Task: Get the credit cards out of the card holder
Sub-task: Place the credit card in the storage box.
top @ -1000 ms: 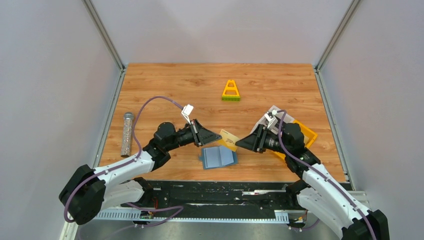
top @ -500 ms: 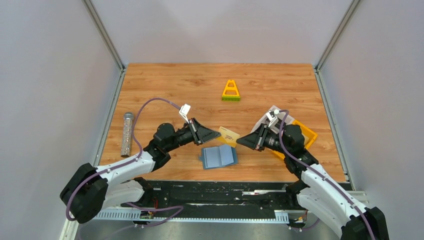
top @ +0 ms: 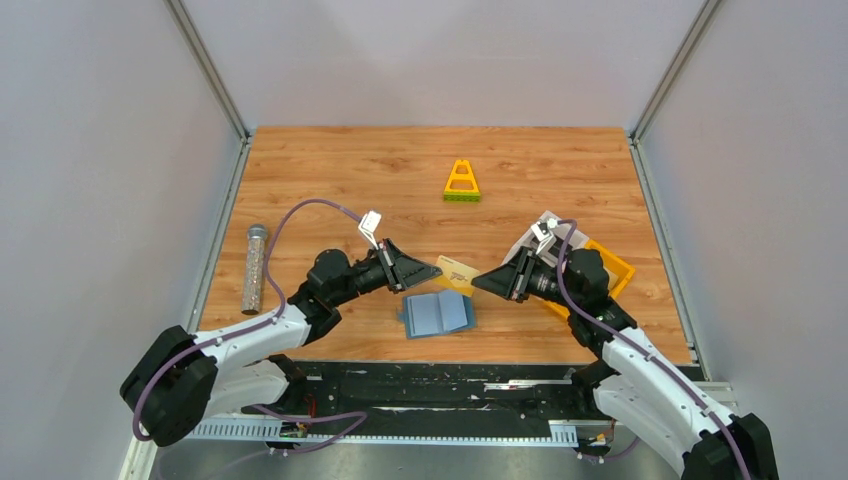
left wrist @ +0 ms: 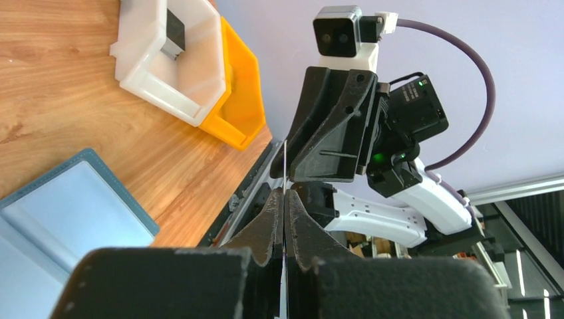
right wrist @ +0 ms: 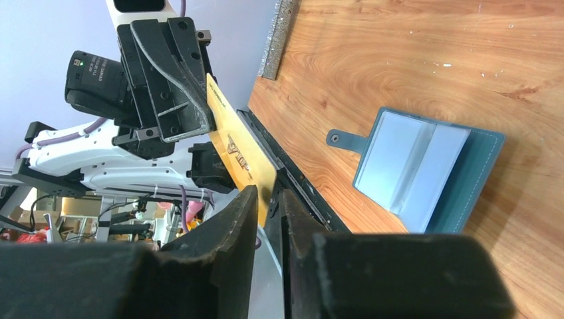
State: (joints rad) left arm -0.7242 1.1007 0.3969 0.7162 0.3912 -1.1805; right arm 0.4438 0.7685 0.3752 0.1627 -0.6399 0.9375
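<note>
Left gripper (top: 437,270) pinches one end of a gold card (top: 458,272) in mid-air, while the right gripper (top: 477,284) sets its fingers narrowly around the other end; whether it grips is unclear. The open wallet (top: 437,313) lies on the table (top: 330,170) just below both tips. For a clean handover, the right should clamp squarely before the left lets go, or the thin card may slip.

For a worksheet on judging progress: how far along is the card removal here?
Done: the gold card is out of the open card holder. In hand: the left gripper pinches it, with the right gripper at its other end. Left: set it down; whether more cards remain cannot be seen.
</note>
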